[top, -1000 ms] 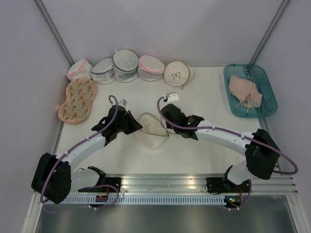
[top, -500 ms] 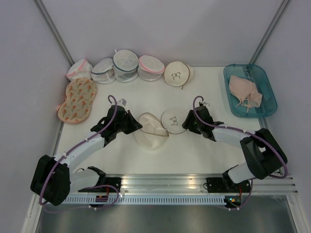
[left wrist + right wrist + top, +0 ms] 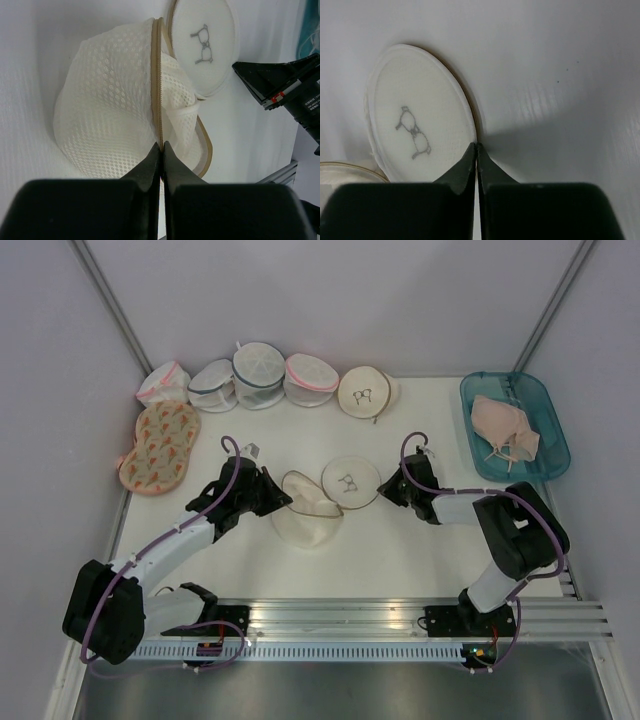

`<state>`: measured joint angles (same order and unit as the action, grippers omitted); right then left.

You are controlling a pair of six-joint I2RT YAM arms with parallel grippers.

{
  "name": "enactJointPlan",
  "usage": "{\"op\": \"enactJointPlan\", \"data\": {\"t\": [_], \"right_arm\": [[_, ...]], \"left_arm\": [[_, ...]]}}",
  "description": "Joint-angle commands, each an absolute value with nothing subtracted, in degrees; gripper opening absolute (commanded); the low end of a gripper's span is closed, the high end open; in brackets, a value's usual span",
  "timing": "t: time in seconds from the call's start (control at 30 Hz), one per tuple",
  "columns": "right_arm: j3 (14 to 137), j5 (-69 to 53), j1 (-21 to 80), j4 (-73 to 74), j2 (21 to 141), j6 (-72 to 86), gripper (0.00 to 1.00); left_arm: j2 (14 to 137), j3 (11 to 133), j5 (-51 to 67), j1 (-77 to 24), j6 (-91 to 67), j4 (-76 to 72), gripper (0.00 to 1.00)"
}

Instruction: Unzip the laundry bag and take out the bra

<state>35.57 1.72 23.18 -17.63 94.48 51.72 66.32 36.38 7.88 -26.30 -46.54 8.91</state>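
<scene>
The cream laundry bag point(image 3: 305, 522) lies open in two halves at the table's middle. Its mesh half point(image 3: 110, 100) shows a tan zip rim point(image 3: 159, 75). Its lid point(image 3: 350, 483) lies to the right with the black bra outline facing up. My left gripper point(image 3: 283, 502) is shut on the zip rim, as the left wrist view point(image 3: 161, 145) shows. My right gripper point(image 3: 384, 487) is shut on the lid's right edge point(image 3: 470, 120), as the right wrist view point(image 3: 477, 146) shows. Only mesh shows inside the bag. A peach-pink bra point(image 3: 505, 430) lies in the teal tray point(image 3: 480, 390).
A second cream bag point(image 3: 365, 392) with a bra outline stands at the back. Left of it stand white mesh bags point(image 3: 260, 375) with pink or grey trim. A flat orange-patterned bag point(image 3: 160, 445) lies far left. The metal rail point(image 3: 340, 625) runs along the near edge.
My right gripper has moved right and down to the lid's right edge; the lid now lies flat with its outline up. My left gripper has held its place on the rim.
</scene>
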Motion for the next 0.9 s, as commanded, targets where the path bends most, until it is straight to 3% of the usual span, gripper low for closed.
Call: {"op": "enactJointPlan", "data": {"t": [0.0, 0.4, 0.63, 0.87], "right_arm": [[35.07, 2.72, 23.20, -14.06, 97.56, 51.60, 0.00], [39.26, 4.48, 23.90, -6.27, 83.16, 39.13, 0.01], [53.69, 10.80, 33.90, 9.65, 76.82, 22.78, 0.01], [64.23, 15.90, 48.23, 17.31, 79.97, 13.81, 0.00]], "left_arm": [[65.74, 37.62, 7.65, -25.84, -46.50, 8.88, 0.02], [66.01, 37.79, 7.91, -25.75, -46.58, 8.88, 0.02], [67.67, 39.02, 9.14, -25.75, -46.85, 7.91, 0.02], [69.78, 40.69, 9.58, -25.75, -46.58, 7.03, 0.02]]}}
